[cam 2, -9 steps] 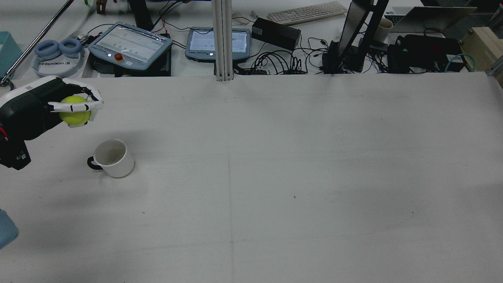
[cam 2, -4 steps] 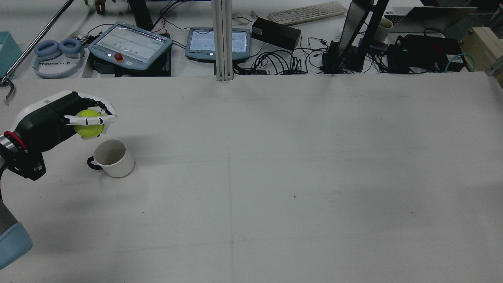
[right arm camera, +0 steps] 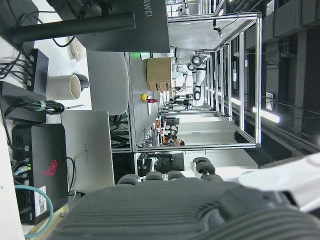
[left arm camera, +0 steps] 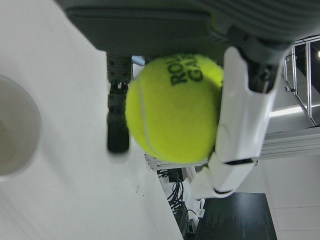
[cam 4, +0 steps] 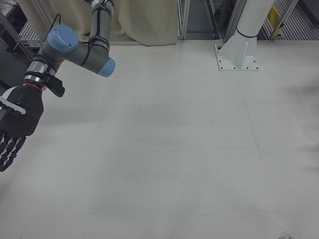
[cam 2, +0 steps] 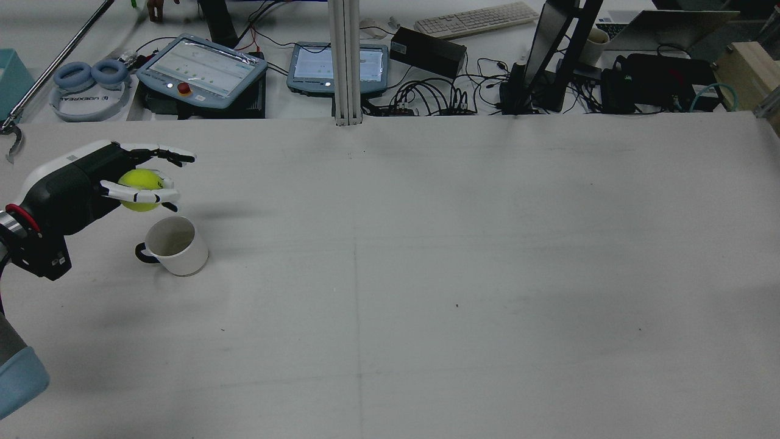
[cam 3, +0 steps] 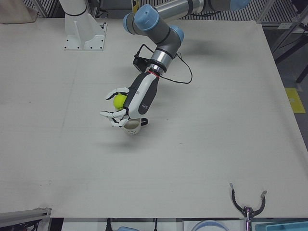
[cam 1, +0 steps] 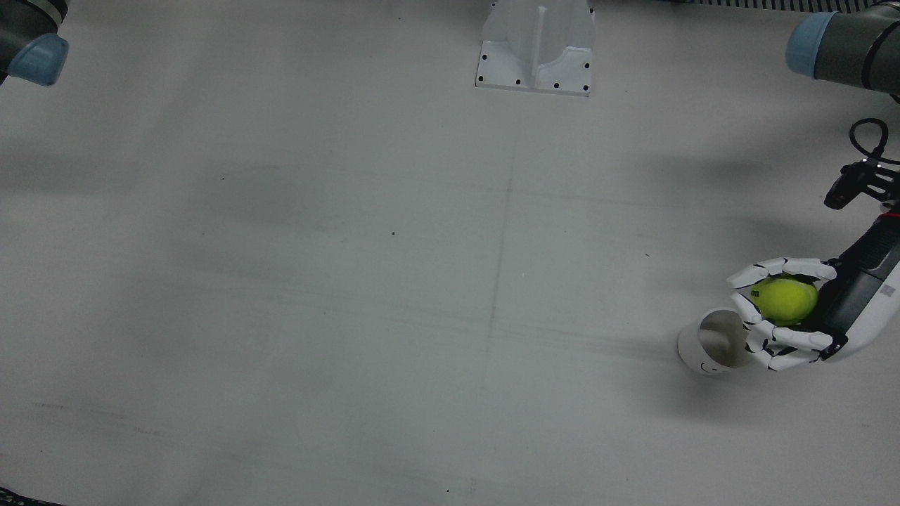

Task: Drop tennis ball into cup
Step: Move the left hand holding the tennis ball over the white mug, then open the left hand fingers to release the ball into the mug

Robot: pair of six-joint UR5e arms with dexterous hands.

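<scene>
Yellow-green felt shows between my white fingers (cam 2: 141,196): my left hand (cam 2: 125,183) cradles the fuzzy tennis ball (cam 2: 140,189) above the pale grey table (cam 2: 426,274), and its upper fingers are splayed outward rather than wrapped tight. The white ceramic cup with a dark handle (cam 2: 174,245) stands upright just below and slightly to one side of the ball; in the overhead front view the ball (cam 1: 784,299) sits beside the cup's open mouth (cam 1: 718,339), not squarely over it. My judgement is that the release is near. To do it well I would first bring the ball over the centre of the rim, keep the drop low so it cannot bounce out, and spread the fingers evenly so none flicks it sideways or knocks the cup. My right hand (cam 4: 14,127) hangs at the far edge of the table, fingers extended forward, nearly level and holding nothing, well apart from the work.
</scene>
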